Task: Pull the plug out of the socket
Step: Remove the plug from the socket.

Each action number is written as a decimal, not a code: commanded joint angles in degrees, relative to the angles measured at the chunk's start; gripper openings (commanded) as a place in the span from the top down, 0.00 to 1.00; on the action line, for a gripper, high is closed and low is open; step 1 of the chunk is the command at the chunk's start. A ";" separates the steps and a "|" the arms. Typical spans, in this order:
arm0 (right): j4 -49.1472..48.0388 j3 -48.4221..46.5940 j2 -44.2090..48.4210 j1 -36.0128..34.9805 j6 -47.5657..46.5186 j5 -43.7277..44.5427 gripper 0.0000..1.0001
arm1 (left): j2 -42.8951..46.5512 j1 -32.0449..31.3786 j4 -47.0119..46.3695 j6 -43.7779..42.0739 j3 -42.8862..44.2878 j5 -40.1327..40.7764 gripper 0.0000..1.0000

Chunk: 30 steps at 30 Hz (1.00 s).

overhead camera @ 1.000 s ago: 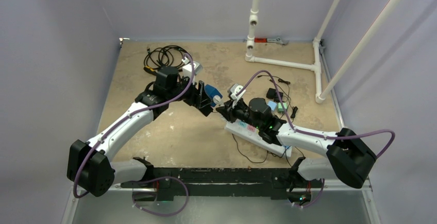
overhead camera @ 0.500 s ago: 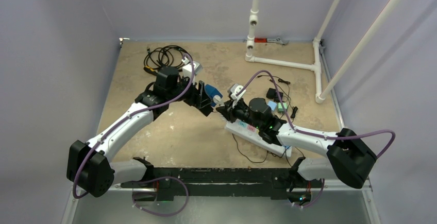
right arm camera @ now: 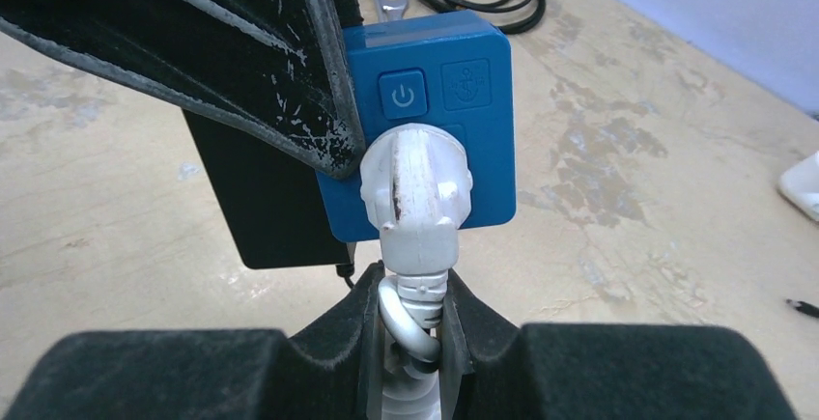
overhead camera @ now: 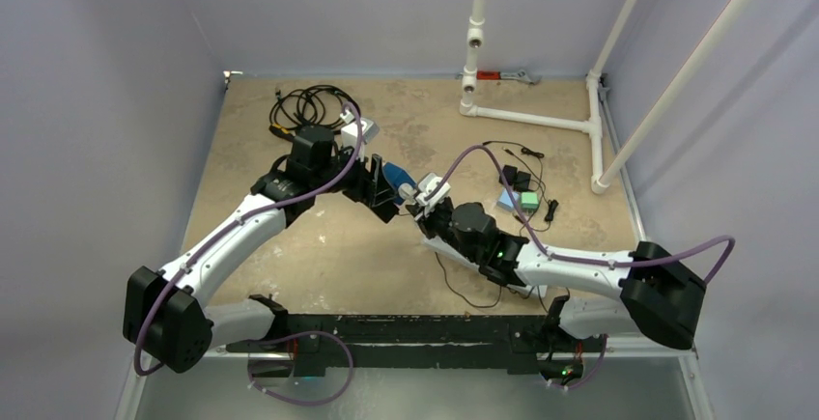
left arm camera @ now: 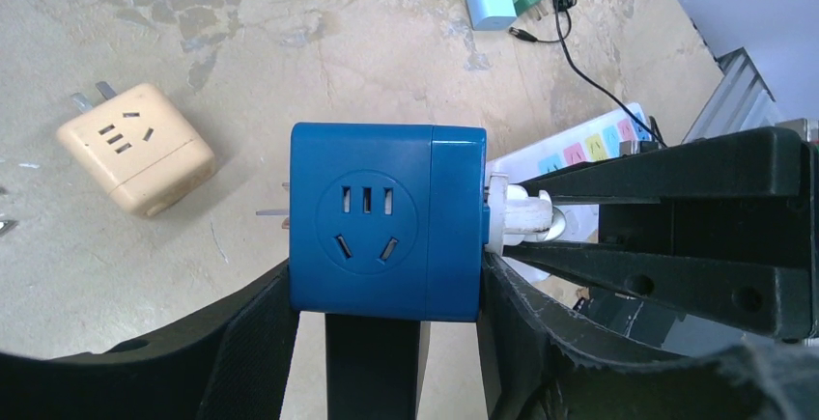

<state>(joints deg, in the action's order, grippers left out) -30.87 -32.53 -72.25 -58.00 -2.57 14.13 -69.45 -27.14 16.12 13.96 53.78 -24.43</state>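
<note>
Between the left fingers (left arm camera: 256,335) the blue socket (left arm camera: 386,222) sits clamped, hard and probably light. The right fingers (right arm camera: 488,338) pinch the stiff white plug (right arm camera: 415,183) at its bendy neck, where slipping seems likely.

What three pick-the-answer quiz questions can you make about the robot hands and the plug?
1. Where is the beige cube?
A) lying on the table
B) floating in the air
C) inside a drawer

2. What colour is the plug stuck in the blue cube?
A) red
B) white
C) green

3. What is the right hand doing?
A) standing wide open
B) holding the beige cube
C) shut on the plug

Answers:
1 A, it rests flat on the sandy tabletop.
2 B, its white body sits against the cube's blue face.
3 C, it pinches the plug's neck tight.
</note>
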 commanded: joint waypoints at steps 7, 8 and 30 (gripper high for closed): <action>-8.89 -0.37 3.37 -5.11 -3.58 10.31 1.00 | -0.70 3.76 -0.12 -2.89 0.19 17.72 1.00; -9.12 -0.29 3.69 -4.86 -2.80 8.90 1.00 | -0.66 3.76 -0.12 -3.20 0.20 17.34 1.00; -5.73 0.08 7.66 10.70 6.86 -16.55 1.00 | -0.74 2.17 0.01 -4.71 -0.23 19.14 1.00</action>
<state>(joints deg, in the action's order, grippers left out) -30.74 -30.92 -67.88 -48.07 4.34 -4.25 -69.41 -28.23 12.93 14.06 53.78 -24.45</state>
